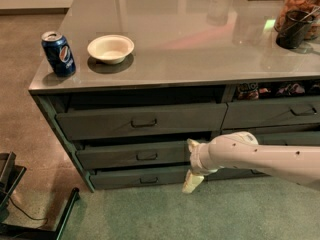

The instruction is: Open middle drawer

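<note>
Bench (pixel 200 44) top: blue soda can (pixel 58 53) upright nr front-left corner. White bowl (pixel 110 48) just right of it, not touching. Dark jar (pixel 298 15) at right edge twd back. None of these block the drawers. Under front edge, L stack of 3 fronts: top drawer (pixel 142 120), middle drawer (pixel 132 155), bottom drawer (pixel 142 177). Middle drawer sits btwn the other two; small pull handle (pixel 146 156) at its centre, unobstructed. Tool (pixel 192 163) on white arm (pixel 260 159) reaching in from right, at right end of middle drawer front, well right of handle. Tool opening: fully open. Contact w/ front: can't tell. Nothing seen held.
</note>
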`<state>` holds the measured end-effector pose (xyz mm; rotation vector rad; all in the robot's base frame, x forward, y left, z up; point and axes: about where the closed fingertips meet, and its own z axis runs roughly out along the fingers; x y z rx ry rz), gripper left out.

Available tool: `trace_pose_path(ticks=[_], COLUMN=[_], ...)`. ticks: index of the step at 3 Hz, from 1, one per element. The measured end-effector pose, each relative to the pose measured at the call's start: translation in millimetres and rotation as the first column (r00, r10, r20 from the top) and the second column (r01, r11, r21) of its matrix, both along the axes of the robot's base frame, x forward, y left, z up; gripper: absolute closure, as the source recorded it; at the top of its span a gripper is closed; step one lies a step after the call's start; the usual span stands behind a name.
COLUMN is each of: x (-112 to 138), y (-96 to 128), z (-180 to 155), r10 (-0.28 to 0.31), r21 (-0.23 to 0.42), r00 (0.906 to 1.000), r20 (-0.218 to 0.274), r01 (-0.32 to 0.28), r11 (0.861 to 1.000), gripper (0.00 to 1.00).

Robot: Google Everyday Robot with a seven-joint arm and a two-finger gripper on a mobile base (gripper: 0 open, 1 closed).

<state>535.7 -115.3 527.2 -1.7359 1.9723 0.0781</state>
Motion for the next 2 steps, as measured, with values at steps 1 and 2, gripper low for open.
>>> trace_pose_path(ticks=[1,2], x=[13,27], y=[4,5], z=[-17,-33], r10=[0.021,0.038], r21=[0.012,0.026], r00=[0.9993,0.998], r20=[0.032,0.05], r01=[-0.021,-0.04], r11=[1.0,0.999], gripper=[0.0,0.0])
